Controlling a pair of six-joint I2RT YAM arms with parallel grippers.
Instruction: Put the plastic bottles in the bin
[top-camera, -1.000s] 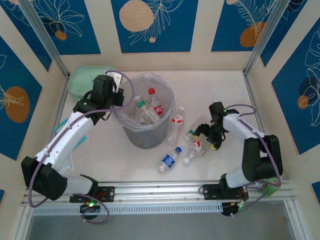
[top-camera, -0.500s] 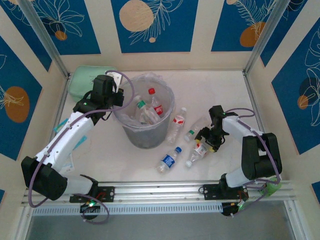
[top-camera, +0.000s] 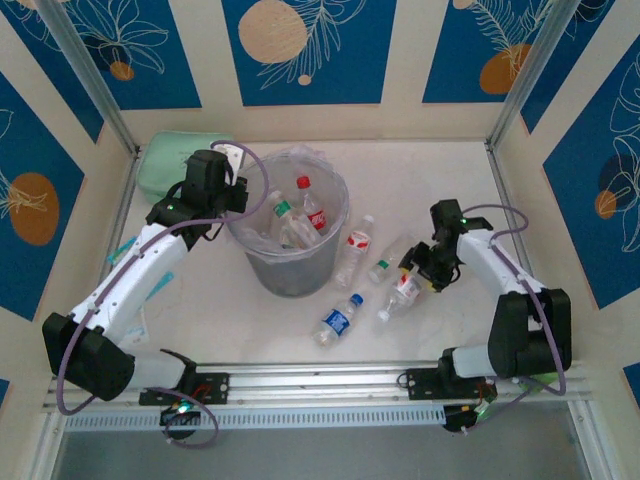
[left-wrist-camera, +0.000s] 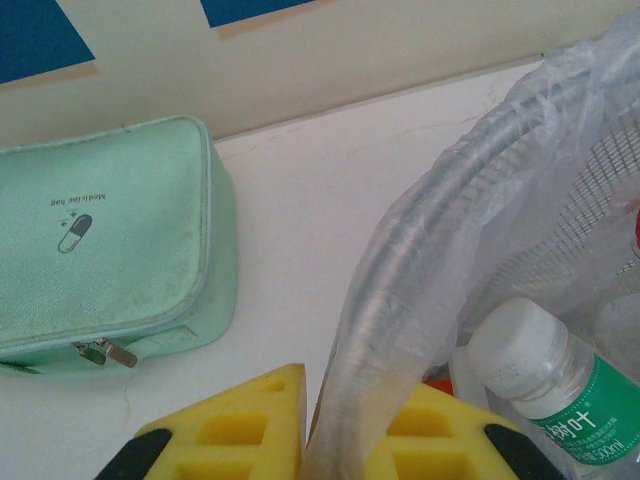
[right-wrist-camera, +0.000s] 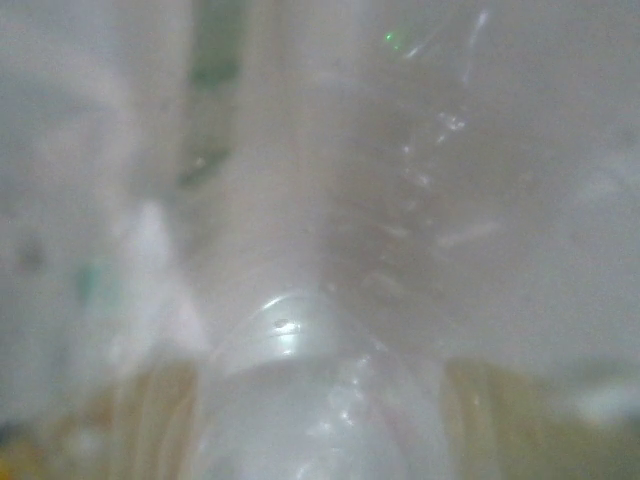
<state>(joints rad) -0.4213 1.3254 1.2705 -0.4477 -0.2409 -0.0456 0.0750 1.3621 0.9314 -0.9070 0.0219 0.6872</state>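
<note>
The bin (top-camera: 262, 262), a grey bucket lined with a clear bag, stands left of centre with several plastic bottles inside, among them a red-capped one (top-camera: 309, 200) and a green-labelled one (left-wrist-camera: 545, 380). My left gripper (top-camera: 222, 190) is shut on the bin's rim (left-wrist-camera: 400, 290), its yellow pads (left-wrist-camera: 225, 435) on either side of it. Three bottles lie loose on the table: red-labelled (top-camera: 353, 247), green-labelled (top-camera: 384, 265) and blue-labelled (top-camera: 337, 321). My right gripper (top-camera: 418, 277) is closing on a red-labelled bottle (top-camera: 401, 294), whose clear body (right-wrist-camera: 320, 400) fills the gap between the jaws.
A mint-green zip pouch (top-camera: 165, 165) (left-wrist-camera: 100, 250) lies behind the bin at the back left, near the wall. The loose bottles lie close together just right of the bin. Metal frame posts stand at both back corners.
My right gripper began to close on the red-labelled bottle, nudging it slightly right. The left arm and the bin stayed still.
</note>
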